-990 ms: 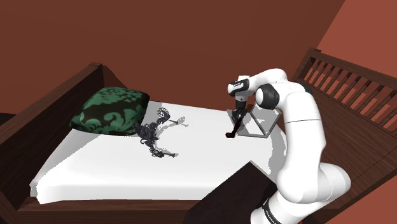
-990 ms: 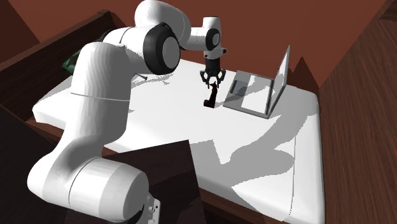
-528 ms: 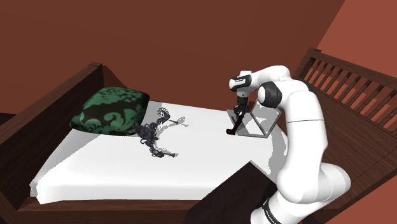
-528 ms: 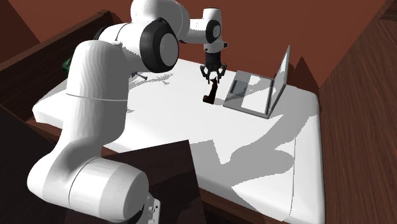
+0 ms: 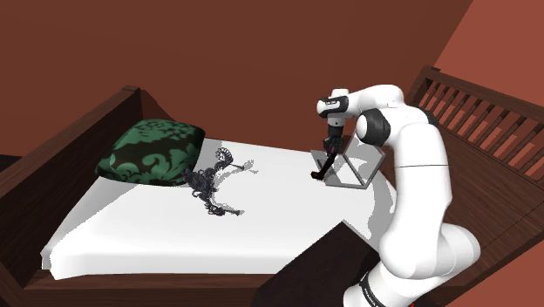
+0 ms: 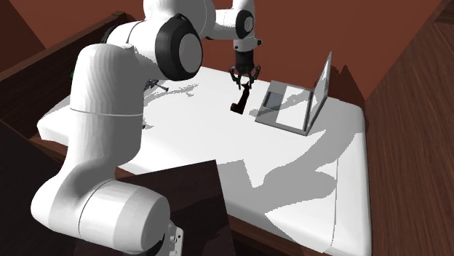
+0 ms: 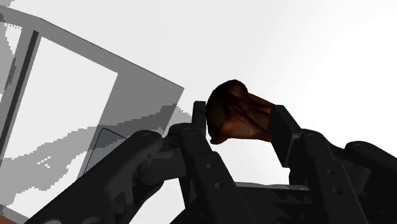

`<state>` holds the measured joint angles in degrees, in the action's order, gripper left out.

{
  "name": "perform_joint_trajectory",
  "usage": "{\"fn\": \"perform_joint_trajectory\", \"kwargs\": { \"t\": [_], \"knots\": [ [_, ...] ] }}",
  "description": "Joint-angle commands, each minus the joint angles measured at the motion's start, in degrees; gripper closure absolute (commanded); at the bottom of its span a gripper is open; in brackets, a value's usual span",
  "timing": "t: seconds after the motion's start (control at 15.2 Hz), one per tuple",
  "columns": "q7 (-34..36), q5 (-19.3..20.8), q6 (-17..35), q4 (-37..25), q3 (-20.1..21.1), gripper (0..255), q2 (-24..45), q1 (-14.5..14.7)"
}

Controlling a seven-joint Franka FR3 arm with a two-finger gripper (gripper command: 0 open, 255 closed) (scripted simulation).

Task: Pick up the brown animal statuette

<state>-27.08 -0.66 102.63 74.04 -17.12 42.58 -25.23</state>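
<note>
The arm [image 5: 417, 187] has risen over the last second, and the statuette [image 5: 320, 167] has gone up with it, a little closer to the laptop [image 5: 347, 173]. The bed [image 5: 148, 218], a white mattress in a dark wooden frame, carries everything else. A green patterned pillow [image 5: 150, 150] lies at its far end on the shoulder view's left. A dark tangled ornament [image 5: 209, 185] lies just in front of the pillow, well apart from the arm. The grey laptop stands open near the frame on the shoulder view's right. The brown statuette hangs tilted just beside the laptop's front edge, its upper end in the jaws. In the wrist view the jaws are closed narrowly onto it, and both fingers [image 7: 200, 122] press its sides with the mattress behind.
</note>
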Motion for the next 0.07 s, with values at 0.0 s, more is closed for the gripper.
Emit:
{"fn": "perform_joint_trajectory", "kwargs": {
  "t": [0.0],
  "knots": [
    [0.0, 0.1, -0.3, 0.0, 0.0, 255, -0.3, 0.1]
  ]
}}
